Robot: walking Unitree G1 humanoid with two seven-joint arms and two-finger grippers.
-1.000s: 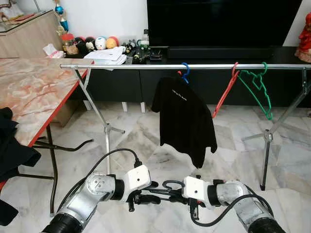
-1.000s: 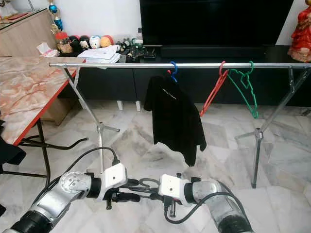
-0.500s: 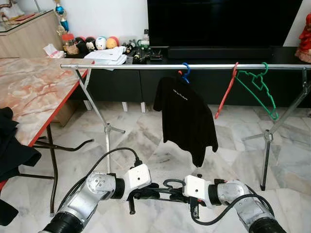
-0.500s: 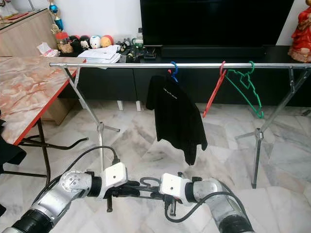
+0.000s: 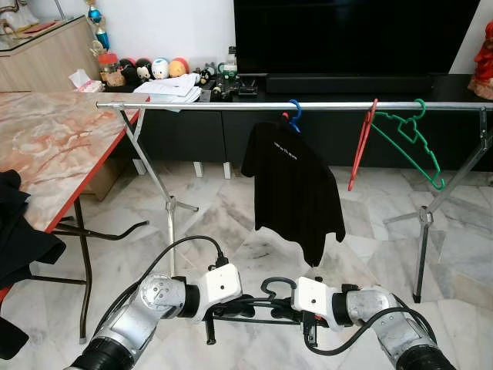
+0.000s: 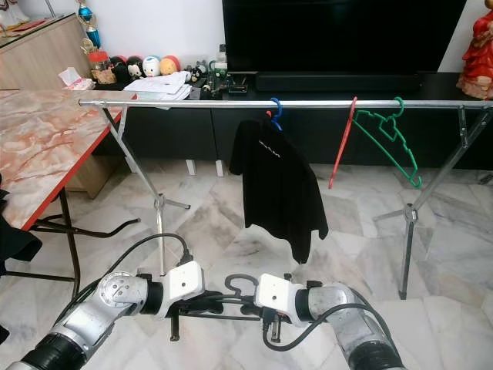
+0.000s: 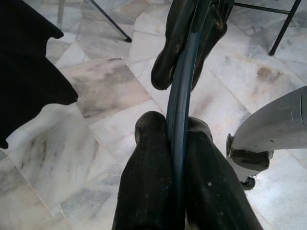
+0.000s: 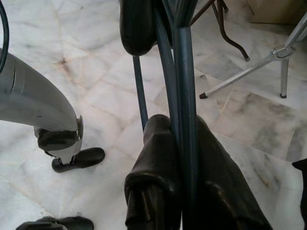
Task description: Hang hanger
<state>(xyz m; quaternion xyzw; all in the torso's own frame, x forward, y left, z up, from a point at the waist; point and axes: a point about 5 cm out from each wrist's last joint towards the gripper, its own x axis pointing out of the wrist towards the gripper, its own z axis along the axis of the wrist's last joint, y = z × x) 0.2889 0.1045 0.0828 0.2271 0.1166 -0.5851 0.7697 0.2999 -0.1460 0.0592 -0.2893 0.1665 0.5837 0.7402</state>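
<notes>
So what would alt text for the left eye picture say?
Two robot arms hold a dark hanger low between them, left claw and right claw both shut on it. Beyond stands a metal clothes rail carrying a black shirt.

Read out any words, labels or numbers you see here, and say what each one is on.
Black T-shirt hanging on the rail: a small line of white print near the chest, too small to read.
Papers on the TV bench: any print is too blurred to read.
Nothing else legible.
</notes>
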